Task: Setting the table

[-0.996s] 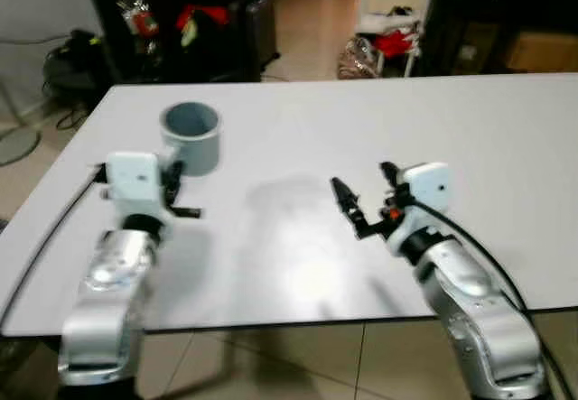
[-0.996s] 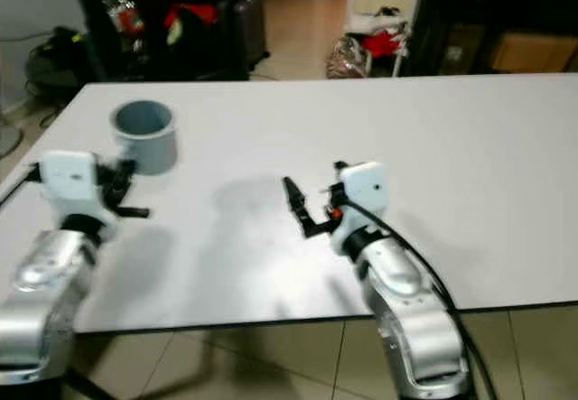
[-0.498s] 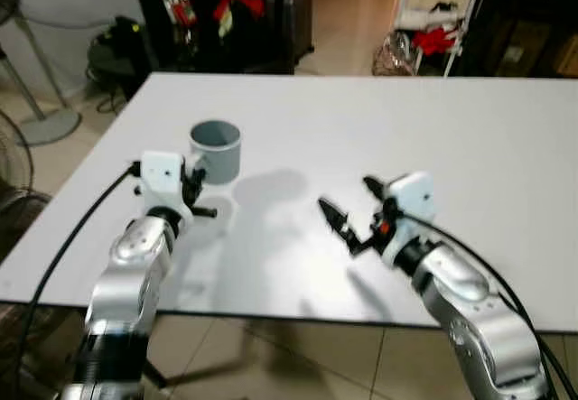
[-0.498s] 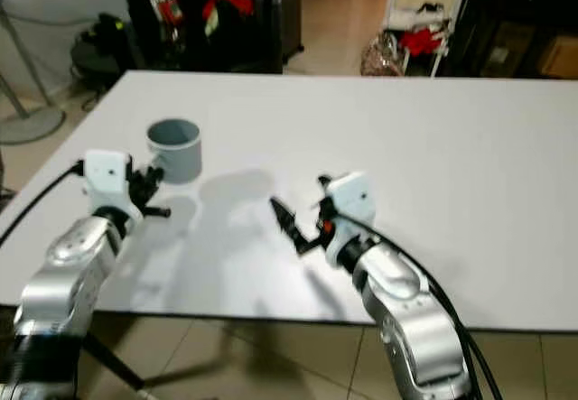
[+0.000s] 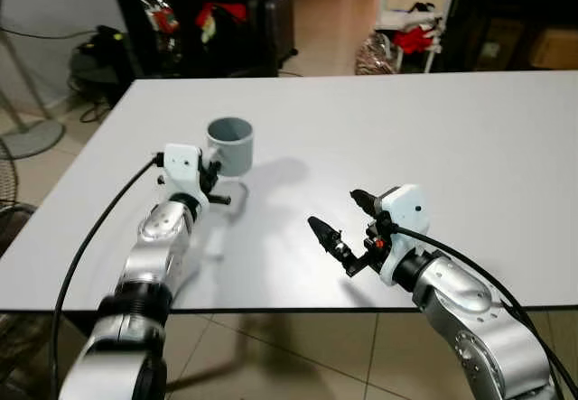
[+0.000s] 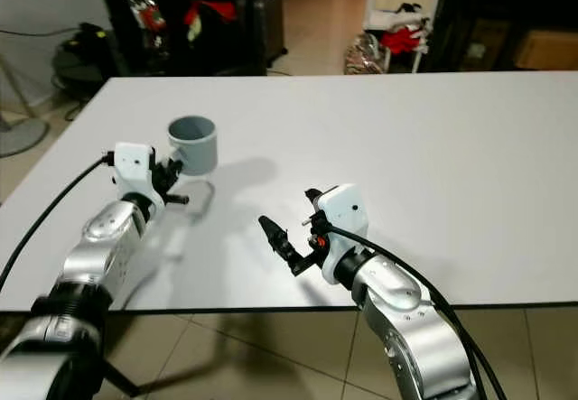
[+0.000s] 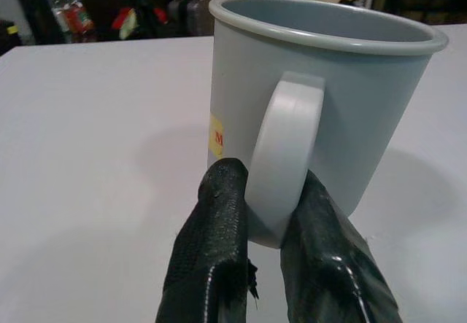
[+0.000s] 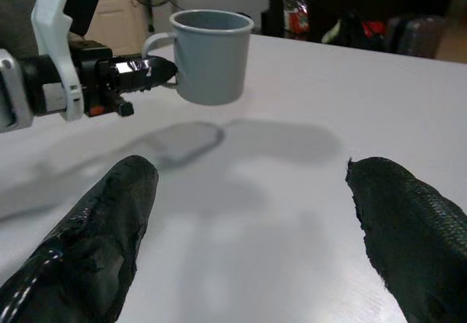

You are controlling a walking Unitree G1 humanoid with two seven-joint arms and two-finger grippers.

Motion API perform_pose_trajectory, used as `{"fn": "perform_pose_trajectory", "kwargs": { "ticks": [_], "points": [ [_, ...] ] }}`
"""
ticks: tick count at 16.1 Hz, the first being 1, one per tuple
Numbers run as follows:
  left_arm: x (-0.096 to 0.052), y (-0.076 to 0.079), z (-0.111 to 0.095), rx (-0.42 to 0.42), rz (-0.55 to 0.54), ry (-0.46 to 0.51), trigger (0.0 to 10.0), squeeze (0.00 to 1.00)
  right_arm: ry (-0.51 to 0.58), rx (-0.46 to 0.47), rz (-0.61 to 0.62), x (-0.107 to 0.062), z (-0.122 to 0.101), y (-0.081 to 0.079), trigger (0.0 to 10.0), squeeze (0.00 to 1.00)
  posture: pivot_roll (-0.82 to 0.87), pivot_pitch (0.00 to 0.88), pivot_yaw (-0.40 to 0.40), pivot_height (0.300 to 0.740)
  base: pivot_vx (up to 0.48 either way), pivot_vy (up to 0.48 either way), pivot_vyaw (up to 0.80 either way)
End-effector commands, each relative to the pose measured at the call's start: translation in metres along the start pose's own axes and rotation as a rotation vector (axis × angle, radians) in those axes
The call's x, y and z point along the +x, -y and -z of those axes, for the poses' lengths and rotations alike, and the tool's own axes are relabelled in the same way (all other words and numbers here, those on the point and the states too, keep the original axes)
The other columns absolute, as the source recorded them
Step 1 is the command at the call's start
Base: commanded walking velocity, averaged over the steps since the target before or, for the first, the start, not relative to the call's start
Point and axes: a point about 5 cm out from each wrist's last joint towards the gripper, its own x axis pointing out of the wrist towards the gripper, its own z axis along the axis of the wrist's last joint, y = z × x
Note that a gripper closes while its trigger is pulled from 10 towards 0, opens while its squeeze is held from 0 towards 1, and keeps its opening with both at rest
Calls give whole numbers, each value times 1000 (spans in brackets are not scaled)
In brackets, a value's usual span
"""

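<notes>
— White tabletop (image 5: 470,147): where is the grey plastic mug (image 5: 229,145) found?
— Just above the table's left part, its handle (image 7: 286,164) pinched by the left gripper (image 7: 271,228); the spread, empty right gripper (image 5: 348,237) is seen well apart, rightward.

My left arm reaches forward over the desk (image 5: 470,138), and my left gripper (image 7: 268,221) has its two black fingers (image 7: 215,213) pinched on the handle of the grey mug (image 5: 229,144), one on each side, the mug lifted off the surface. My right arm is bent in from the near edge, and my right gripper (image 5: 336,228) hovers above the surface, fingers (image 8: 109,213) spread wide, holding nothing.
</notes>
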Motion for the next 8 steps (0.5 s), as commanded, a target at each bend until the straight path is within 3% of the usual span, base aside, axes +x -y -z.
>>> {"fn": "perform_pose_trajectory", "kwargs": {
  "ticks": [1,4,8],
  "points": [
    [1,-10,-3,7,-45,9,10000,0,-7,0,2,-1,-1,-1,10000,0,-199,34,76,740,0,0,0],
    [2,-23,6,-18,-92,-17,10000,0,-5,27,-15,1,-7,-6,10000,0,-220,60,59,740,0,0,0],
    [-1,-27,19,-90,-129,-35,10000,0,-3,38,-45,1,-13,-8,10000,0,-245,70,49,740,0,0,0]
  ]
}}
